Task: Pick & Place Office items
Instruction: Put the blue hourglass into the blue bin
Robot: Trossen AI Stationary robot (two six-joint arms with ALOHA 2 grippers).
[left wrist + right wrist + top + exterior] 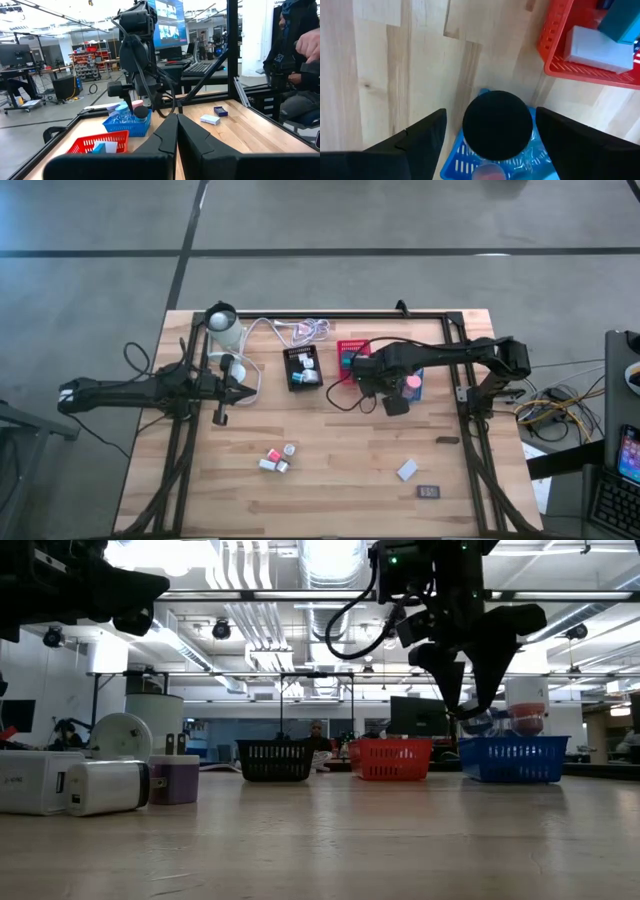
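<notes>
Blue tray (465, 160) under right end effector (492, 131), fingers spread wide, empty, black roll (497, 125) between them. Left end effector (176, 145) pinched shut, empty, above desk (340, 470). Remaining pieces (277, 459) scattered on wood.

three trays (303, 366) sit side by side at the tabletop's (340, 450) back. the right pincer (397, 393) hangs over the rightmost tray (417, 385). loose items (277, 458) lie near the front, others (417, 481) further right.

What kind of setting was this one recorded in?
Likely an open robotics lab or workshop: exposed ceiling ducts, a large wall screen, and a seated person at a desk beside the wooden table.
</notes>
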